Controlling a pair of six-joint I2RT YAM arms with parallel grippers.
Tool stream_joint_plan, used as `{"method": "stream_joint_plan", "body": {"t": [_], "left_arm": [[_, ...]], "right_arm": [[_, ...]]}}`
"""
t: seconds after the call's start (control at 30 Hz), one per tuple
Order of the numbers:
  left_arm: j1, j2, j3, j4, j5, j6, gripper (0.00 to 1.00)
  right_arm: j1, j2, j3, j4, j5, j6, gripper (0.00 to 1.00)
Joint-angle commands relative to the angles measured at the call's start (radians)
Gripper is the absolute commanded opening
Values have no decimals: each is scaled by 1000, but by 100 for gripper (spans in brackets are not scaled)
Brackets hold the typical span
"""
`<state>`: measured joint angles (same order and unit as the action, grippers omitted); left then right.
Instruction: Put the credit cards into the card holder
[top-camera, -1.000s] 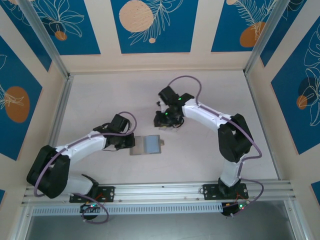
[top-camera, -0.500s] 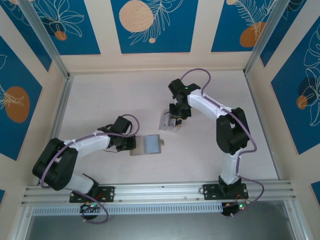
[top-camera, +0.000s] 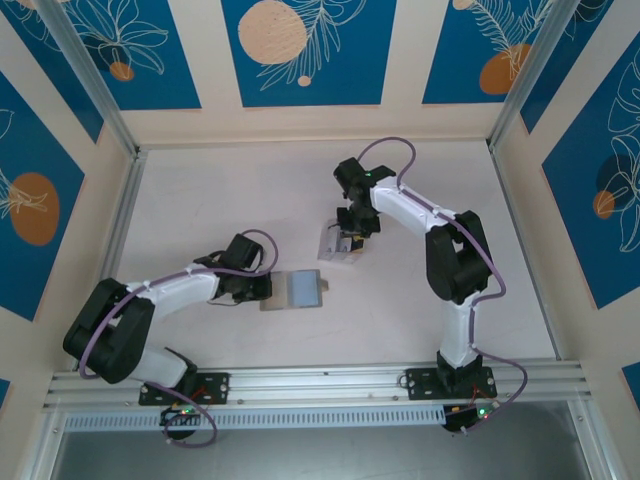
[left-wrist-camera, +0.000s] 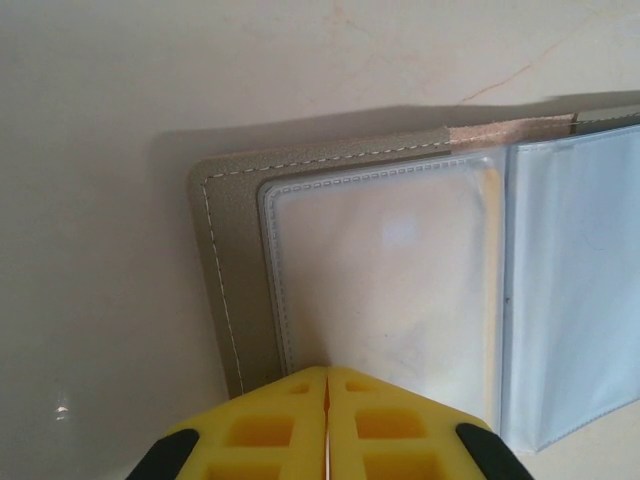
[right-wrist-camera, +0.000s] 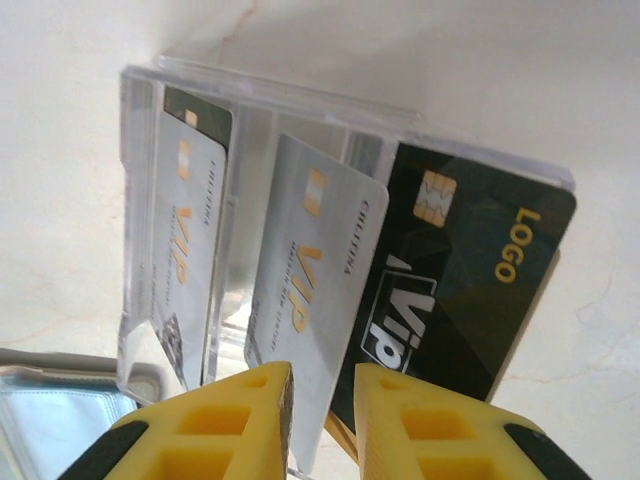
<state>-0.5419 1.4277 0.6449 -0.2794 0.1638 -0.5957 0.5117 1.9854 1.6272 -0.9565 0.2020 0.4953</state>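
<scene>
Several credit cards (right-wrist-camera: 320, 270), wrist view — right gripper (right-wrist-camera: 322, 385) astride one, parted, left gripper (left-wrist-camera: 327, 375) clenched

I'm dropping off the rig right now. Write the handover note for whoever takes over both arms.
Left gripper: shut on one edge of the card holder, which lies open on the table.
Right gripper: jaws apart around the lower edge of the middle white-grey card; no clamp yet.
Cards: that one, a second white-grey card and a black card stand in the clear stand beyond the holder.
Done: holder open and steadied; the sleeves in view look empty.
Left: pull each card and slide it into a sleeve.
</scene>
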Motion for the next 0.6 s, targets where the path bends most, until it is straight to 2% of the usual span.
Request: {"method": "stream_joint_plan", "body": {"t": [0.0, 0.57], "left_arm": [[-8, -7, -24, -29, -14, -6, 7], [-9, -23, -36, -30, -18, -14, 7]], "right_arm": [[1, 30, 31, -25, -23, -17, 25], [21, 50, 56, -28, -38, -17, 21]]}}
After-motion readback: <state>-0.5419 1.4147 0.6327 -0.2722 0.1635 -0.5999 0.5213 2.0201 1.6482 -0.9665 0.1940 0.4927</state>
